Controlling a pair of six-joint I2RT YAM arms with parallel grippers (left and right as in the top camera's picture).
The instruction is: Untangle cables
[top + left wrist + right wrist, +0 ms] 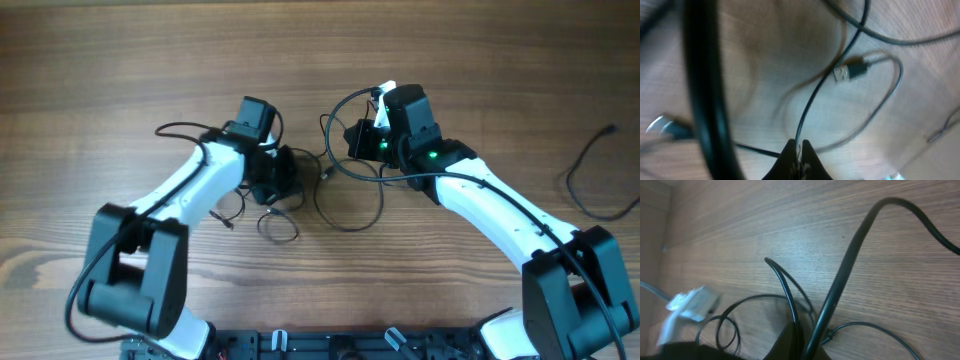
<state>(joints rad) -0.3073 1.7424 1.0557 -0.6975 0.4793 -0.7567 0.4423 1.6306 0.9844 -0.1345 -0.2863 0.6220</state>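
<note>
1. Left gripper: jaws pinched together on one thin strand of the cables, which runs up and away from the tips.
2. Right gripper: also closed, with dark strands entering between its tips. Which strand it actually holds I cannot tell.
3. Cables lie in loose loops on the table between the two grippers, near the middle.
4. Judged step: drawing held strands apart. Best done slowly and outward, watching that loops open rather than cinch into a knot.
5. USB plug lies just beside the left-held strand and a second plug lies further left. Either could snag in a loop.
6. Arm cable, thick and black, hangs across the left wrist view and hides part of the tangle.
7. White part of a robot arm sits near the right gripper.
8. Stray cord lies well apart at the far right.
</note>
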